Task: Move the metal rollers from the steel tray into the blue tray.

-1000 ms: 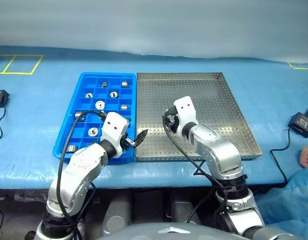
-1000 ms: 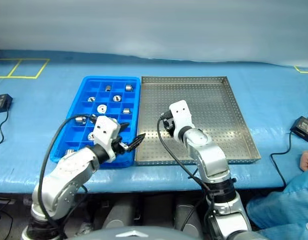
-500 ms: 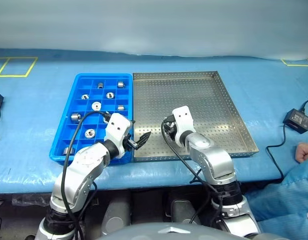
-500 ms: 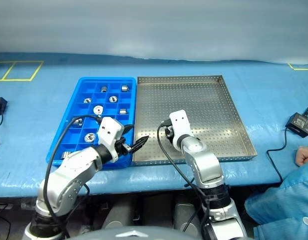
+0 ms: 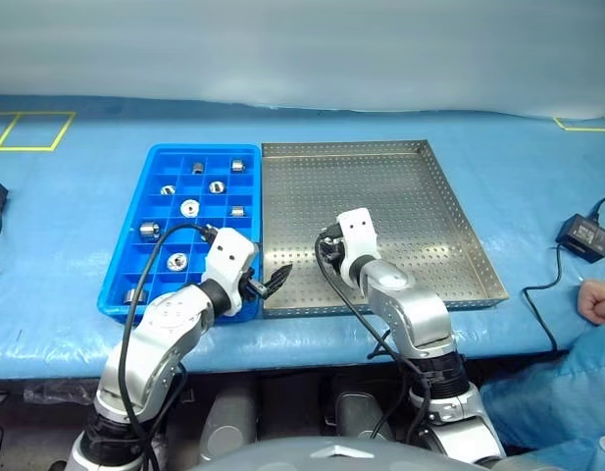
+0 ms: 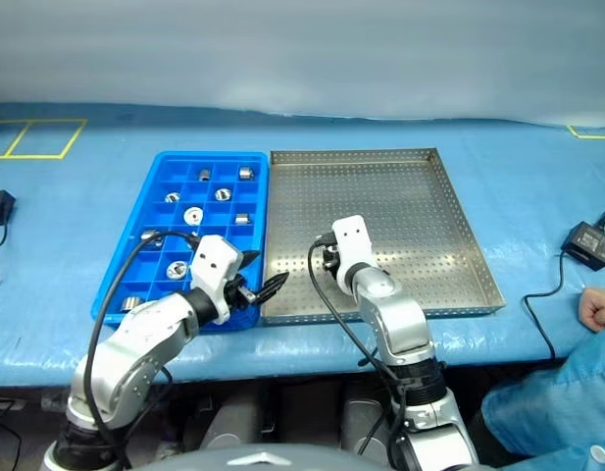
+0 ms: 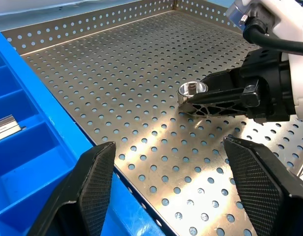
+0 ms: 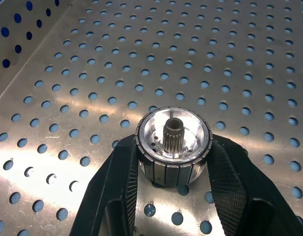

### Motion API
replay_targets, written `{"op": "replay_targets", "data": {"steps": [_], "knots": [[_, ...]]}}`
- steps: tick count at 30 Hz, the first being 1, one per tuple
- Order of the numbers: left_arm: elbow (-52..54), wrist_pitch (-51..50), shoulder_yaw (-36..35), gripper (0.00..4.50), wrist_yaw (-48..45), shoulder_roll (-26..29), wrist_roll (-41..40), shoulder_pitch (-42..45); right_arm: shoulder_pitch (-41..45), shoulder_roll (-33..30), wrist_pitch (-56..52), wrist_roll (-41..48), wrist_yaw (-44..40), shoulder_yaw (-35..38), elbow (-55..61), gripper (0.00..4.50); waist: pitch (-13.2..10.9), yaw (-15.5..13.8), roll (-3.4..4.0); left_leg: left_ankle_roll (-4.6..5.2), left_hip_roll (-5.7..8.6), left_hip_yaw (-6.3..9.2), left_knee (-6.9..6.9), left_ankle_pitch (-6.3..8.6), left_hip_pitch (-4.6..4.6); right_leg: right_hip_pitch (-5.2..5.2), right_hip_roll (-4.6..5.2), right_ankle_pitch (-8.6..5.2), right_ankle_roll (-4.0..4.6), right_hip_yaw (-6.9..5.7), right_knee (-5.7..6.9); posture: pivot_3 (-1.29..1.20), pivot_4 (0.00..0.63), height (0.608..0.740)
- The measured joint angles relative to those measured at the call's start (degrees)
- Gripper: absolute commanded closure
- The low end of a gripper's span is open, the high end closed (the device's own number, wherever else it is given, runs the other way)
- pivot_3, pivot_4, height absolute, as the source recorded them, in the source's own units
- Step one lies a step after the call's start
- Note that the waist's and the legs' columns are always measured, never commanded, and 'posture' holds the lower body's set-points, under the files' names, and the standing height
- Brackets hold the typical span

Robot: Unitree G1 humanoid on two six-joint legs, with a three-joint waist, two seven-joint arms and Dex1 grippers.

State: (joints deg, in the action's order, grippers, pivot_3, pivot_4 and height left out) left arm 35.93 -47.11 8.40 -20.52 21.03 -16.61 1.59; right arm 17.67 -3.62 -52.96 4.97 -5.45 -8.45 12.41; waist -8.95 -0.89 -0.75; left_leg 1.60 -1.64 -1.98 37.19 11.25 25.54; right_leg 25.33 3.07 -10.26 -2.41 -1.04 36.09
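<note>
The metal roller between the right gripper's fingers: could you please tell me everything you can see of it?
The metal roller is a short, shiny silver cylinder with a ribbed outer wall and a hollow top, where a small toothed shaft stands at the centre. It sits upright on the perforated floor of the steel tray, in the part nearer the robot and the blue tray. The right gripper has a black finger pressed against each side of it. Nothing else touches it, and it has not visibly left the floor.

Workshop bench: blue-covered table (image 5: 76, 235), taped squares (image 5: 32, 128), parts trays.
</note>
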Motion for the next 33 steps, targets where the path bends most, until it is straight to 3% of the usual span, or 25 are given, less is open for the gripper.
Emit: {"op": "replay_targets", "data": {"steps": [6, 11, 22, 28, 33], "knots": [[4.87, -3.14, -3.99, 0.68, 0.12, 2.8, -1.84, -4.54, 2.75, 0.33, -2.64, 6.5, -7.06, -0.07, 6.1, 2.82, -0.01, -0.14, 0.01, 0.0, -0.07, 0.03, -0.02, 0.0, -0.01, 0.02, -0.05, -0.01, 0.01, -0.01, 0.04, 0.15, 0.15, 0.74], [9.02, -6.03, -9.69, 0.68, 2.91, 3.9, -1.93, -8.73, 6.16, 1.64, -2.95, 11.28, -12.55, -4.48, 8.48, 2.82, -0.01, -0.71, 0.01, -0.01, -0.08, 0.02, -0.02, 0.0, -0.04, 0.02, -0.05, -0.01, 0.01, 0.0, 0.03, 0.21, 0.15, 0.74], [11.95, -7.41, -11.22, 0.68, 6.6, 2.98, -1.96, -12.18, 7.91, 3.62, 0.0, 10.83, -14.49, -10.53, -1.44, 2.82, 0.01, -3.66, -0.01, -0.03, -0.05, 0.03, -0.02, 0.01, -0.04, 0.08, 0.03, -0.01, 0.01, -0.09, -0.03, 0.27, 0.15, 0.74], [11.94, -7.36, -9.9, 0.68, 7.56, 2.43, -1.89, -11.77, 8.42, 2.58, 2.54, 9.63, -14.69, -11.12, -2.54, 0.96, 0.01, -4.2, -0.01, -0.05, -0.04, 0.03, -0.05, 0.02, -0.04, 0.08, 0.04, -0.01, 0.02, -0.12, -0.05, 0.25, 0.15, 0.74], [11.67, -6.11, -8.83, 0.68, 7.77, 1.97, -1.58, -9.02, 7.87, 0.65, 4.35, 9.04, -14.5, -10.28, 1.09, 0.96, 0.01, -4.22, -0.01, -0.05, -0.03, 0.03, -0.04, 0.02, -0.02, 0.07, 0.06, -0.01, 0.02, -0.14, -0.06, 0.21, 0.15, 0.74]]}}
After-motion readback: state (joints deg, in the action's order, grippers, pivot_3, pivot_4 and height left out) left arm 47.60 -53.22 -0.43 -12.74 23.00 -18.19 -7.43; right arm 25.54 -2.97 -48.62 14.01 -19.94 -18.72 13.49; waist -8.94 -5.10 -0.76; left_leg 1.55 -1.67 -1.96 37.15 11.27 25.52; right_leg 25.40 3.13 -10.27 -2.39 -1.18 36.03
